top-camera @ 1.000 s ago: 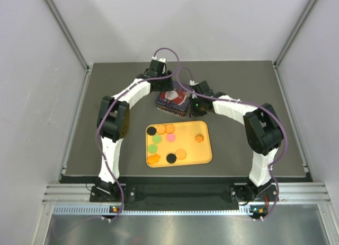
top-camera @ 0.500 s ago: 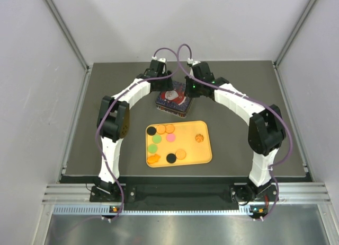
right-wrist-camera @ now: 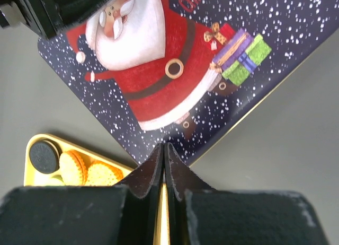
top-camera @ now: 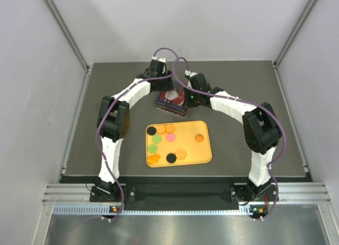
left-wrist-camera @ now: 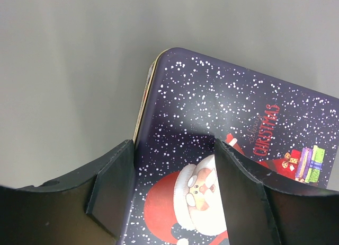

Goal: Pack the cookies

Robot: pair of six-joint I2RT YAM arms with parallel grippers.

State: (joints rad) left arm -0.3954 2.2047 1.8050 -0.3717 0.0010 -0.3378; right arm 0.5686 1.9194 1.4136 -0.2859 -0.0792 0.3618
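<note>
arms [top-camera: 132,91] arched over the christmas tin [left-wrist-camera: 238,96]: left tool [left-wrist-camera: 174,149] wide above it, right tool [right-wrist-camera: 163,147] closed at its edge

Tin lid [left-wrist-camera: 238,112]: printed metal, smooth, soft satin sheen, with a thin gold metallic rim along the edge. Tray [top-camera: 204,152]: yellow plastic, smooth, slightly glossy. Cookies [right-wrist-camera: 74,168]: matt and dry; the orange ones are ridged and grainy, the black one smoother and dull. Table [top-camera: 95,123]: dark grey, matt, even (mat or coated board, can't tell which). Left gripper [left-wrist-camera: 174,149] and right gripper [right-wrist-camera: 164,155]: black matt plastic, faintly rough. Arms [top-camera: 132,91]: smooth white plastic shells, black joints. Cable [top-camera: 97,140]: purple, smooth sheath. Frame [top-camera: 175,194]: bare aluminium rails, brushed look.
</note>
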